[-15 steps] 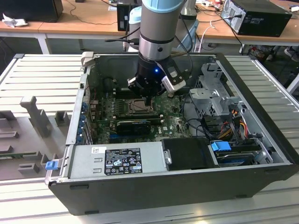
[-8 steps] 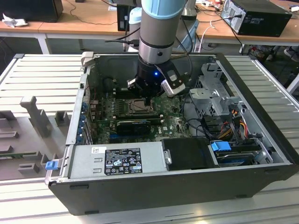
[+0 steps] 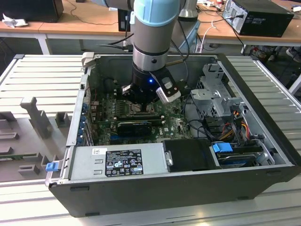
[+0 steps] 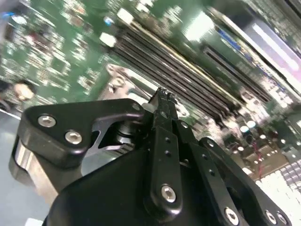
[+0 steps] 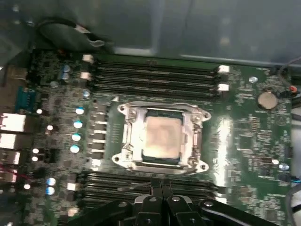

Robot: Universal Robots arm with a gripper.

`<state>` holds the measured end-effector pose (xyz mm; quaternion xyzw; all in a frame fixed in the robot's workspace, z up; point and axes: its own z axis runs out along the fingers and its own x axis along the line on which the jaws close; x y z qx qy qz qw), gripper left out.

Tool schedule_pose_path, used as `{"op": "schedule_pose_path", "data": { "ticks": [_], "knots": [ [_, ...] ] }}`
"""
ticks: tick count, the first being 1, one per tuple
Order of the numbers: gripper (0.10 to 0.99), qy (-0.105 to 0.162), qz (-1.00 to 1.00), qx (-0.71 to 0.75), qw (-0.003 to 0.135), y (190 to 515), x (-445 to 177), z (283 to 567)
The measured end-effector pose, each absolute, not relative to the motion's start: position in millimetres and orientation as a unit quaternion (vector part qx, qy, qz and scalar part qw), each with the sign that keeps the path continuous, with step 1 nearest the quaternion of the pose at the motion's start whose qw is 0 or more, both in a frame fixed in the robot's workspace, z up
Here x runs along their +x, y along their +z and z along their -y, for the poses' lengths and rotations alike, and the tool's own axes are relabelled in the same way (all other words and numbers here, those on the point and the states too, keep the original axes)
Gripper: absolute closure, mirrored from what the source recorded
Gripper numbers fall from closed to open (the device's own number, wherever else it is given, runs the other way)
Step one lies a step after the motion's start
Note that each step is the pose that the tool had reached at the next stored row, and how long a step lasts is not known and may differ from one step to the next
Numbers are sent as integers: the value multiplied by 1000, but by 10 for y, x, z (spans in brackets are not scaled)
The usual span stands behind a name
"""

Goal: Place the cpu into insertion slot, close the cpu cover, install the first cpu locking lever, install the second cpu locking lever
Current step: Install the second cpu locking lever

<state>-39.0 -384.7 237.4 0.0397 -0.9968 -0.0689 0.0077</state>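
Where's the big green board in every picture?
Exterior view: the green board lies on the floor of the open computer case.
Second wrist view: it is behind the black tool.
First wrist view: it is all around the silver chip.
Shared landmark: the black tool.

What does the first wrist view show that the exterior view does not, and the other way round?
First wrist view: the cpu lies in the insertion slot, with the cpu cover down around it, framing its pale top.

Exterior view: the whole open computer case, the arm reaching down into it, and the drive cage on the exterior view's right.

Both: the green motherboard and the gripper above it.
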Motion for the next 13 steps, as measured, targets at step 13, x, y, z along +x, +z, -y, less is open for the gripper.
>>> {"op": "schedule_pose_path", "data": {
  "ticks": [13],
  "knots": [
    [980, -98, 994, 45, 7, 2122, -632, 3880]
  ]
}}
